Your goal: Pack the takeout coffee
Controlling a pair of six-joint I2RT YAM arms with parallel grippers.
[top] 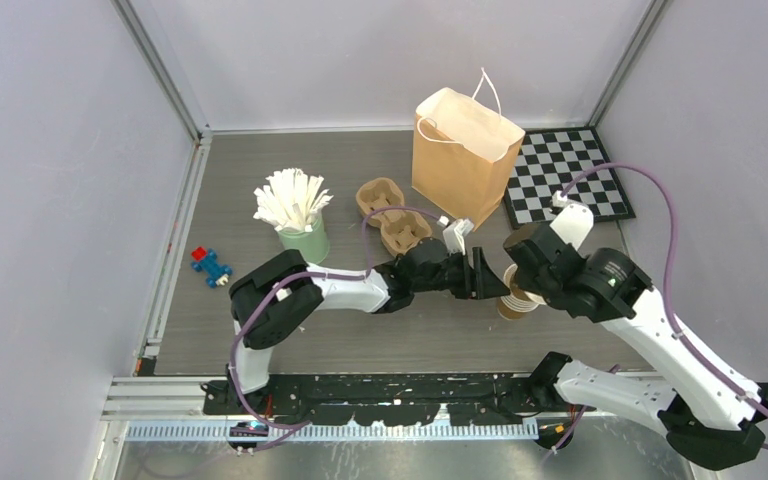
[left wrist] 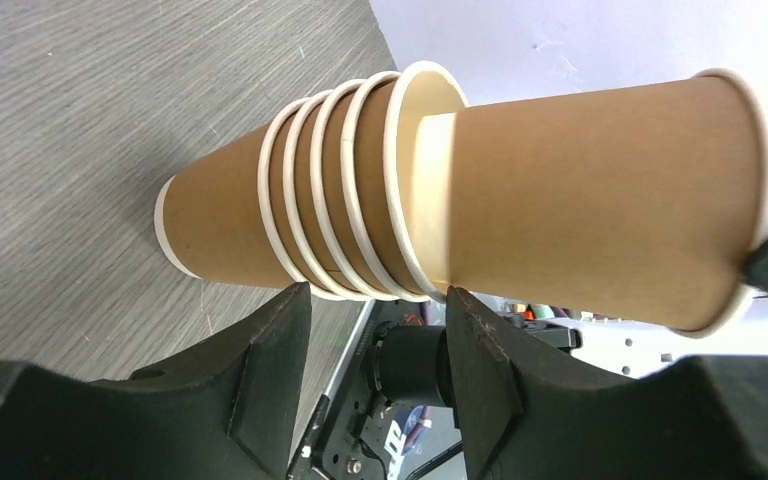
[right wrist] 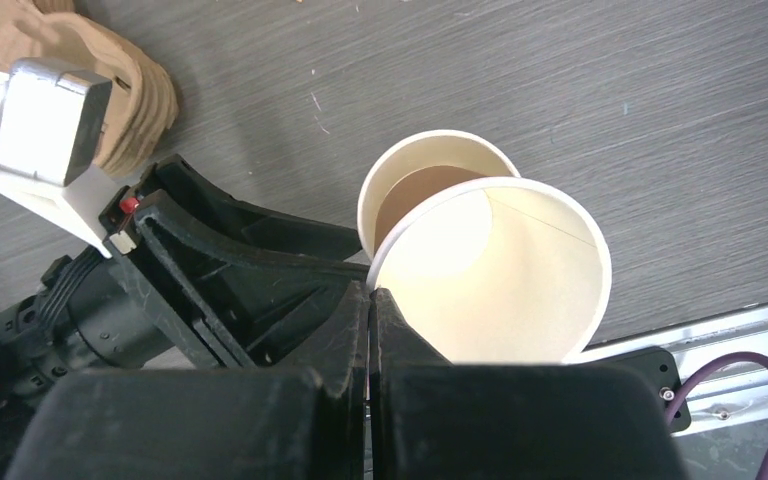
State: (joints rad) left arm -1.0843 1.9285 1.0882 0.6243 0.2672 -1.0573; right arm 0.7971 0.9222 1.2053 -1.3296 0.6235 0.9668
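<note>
Right pincer (right wrist: pixel 370 300): fingers pressed together on the rim of one kraft paper cup (right wrist: pixel 500 270), pinching the near wall. The cup has a white inside, a brown outside and no lid. It hangs tilted, its base at the mouth of the stack of cups (left wrist: pixel 290 215) right under it. The stack has five rims, so five nested cups, standing upright on the worktop (top: pixel 290 340) near the front edge, right of centre.

Left pincer (left wrist: pixel 375 300): fingers apart, both on the left side of the upper stack and gripping nothing. Whether the tips touch the cups is unclear. In the right wrist view it sits just left of the held cup.

Further out, behind the left pincer, are two pulp cup carriers (top: pixel 392 215) side by side. One brown paper bag (top: pixel 465 155) with white handles stands open behind them. One checkerboard mat (top: pixel 565 175) lies right of the bag, partly under it. One green holder (top: pixel 303 242) packed with white wrapped sticks (top: pixel 290 200) is at left centre. One small blue-and-red toy (top: pixel 210 266) is at the far left of the worktop.
</note>
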